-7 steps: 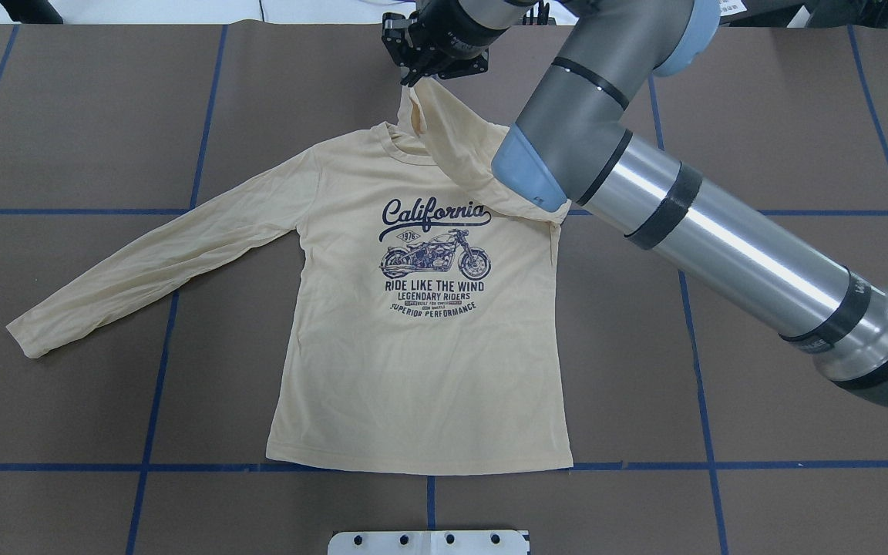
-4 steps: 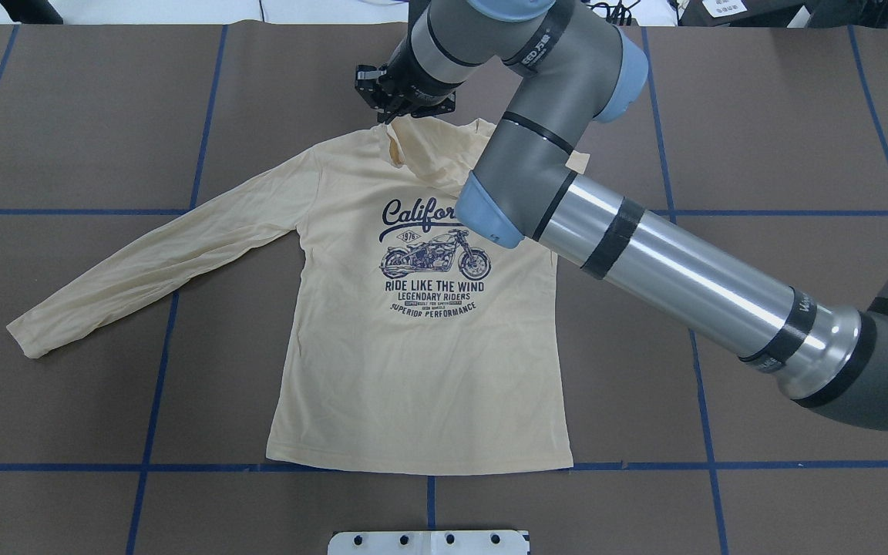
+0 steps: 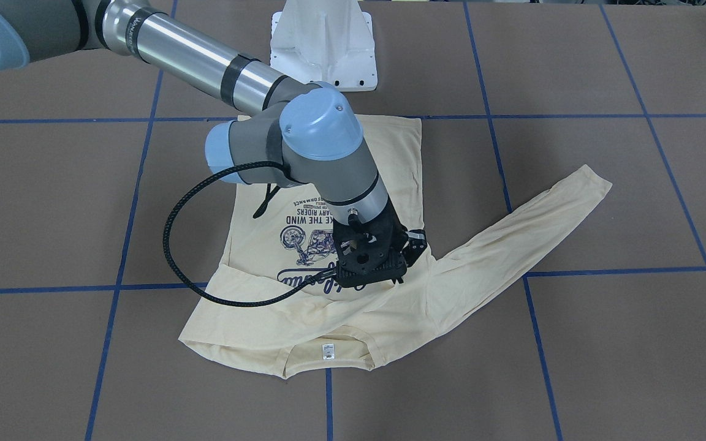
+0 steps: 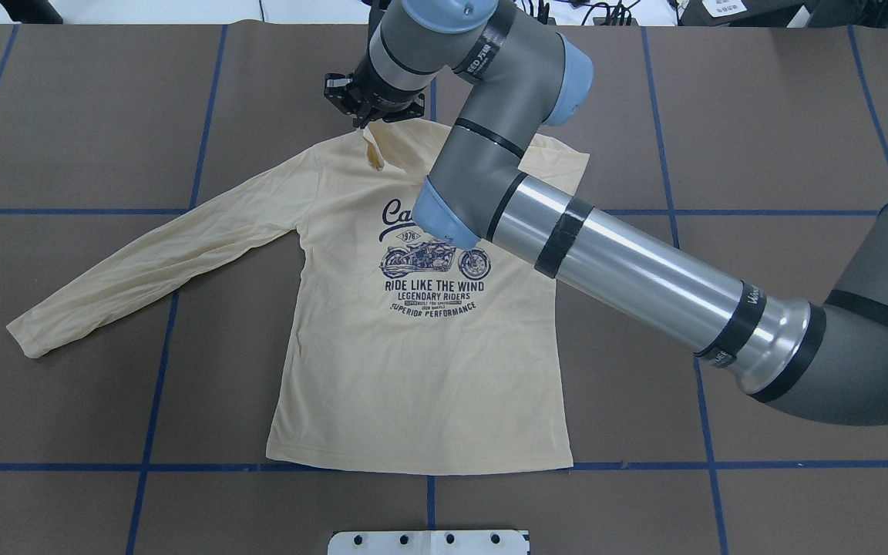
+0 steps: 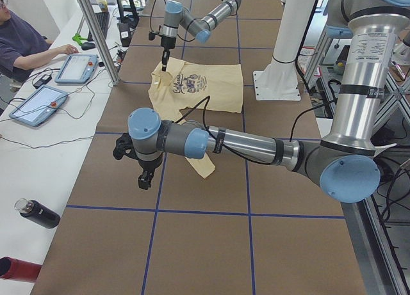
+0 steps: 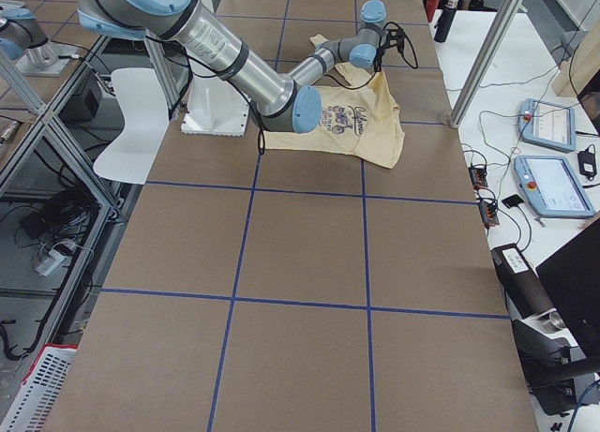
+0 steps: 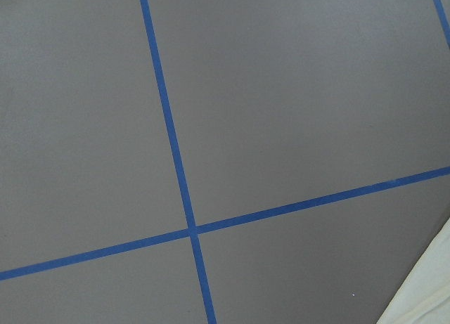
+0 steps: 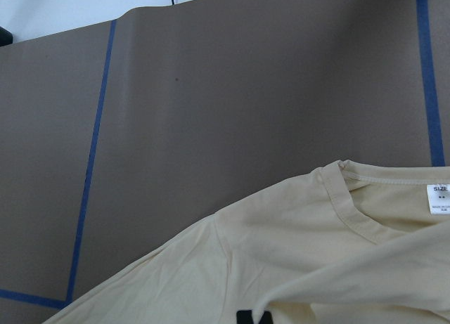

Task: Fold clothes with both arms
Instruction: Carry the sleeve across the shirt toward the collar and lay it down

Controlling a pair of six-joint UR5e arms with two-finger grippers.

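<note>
We see thin matt cloth in the shirt (image 4: 413, 370) under the claw (image 4: 364, 126), glossy metal on the arm (image 4: 629, 262) behind it, matt brown paper covering the table (image 4: 66, 116).

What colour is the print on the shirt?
Navy print on the pale cream-yellow shirt; clearest in the overhead exterior view.

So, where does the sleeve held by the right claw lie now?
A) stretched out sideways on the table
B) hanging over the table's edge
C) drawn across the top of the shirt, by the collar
C: the right claw pinches the cuff, and that sleeve runs across the shirt by the collar; only the other sleeve lies stretched out.
</note>
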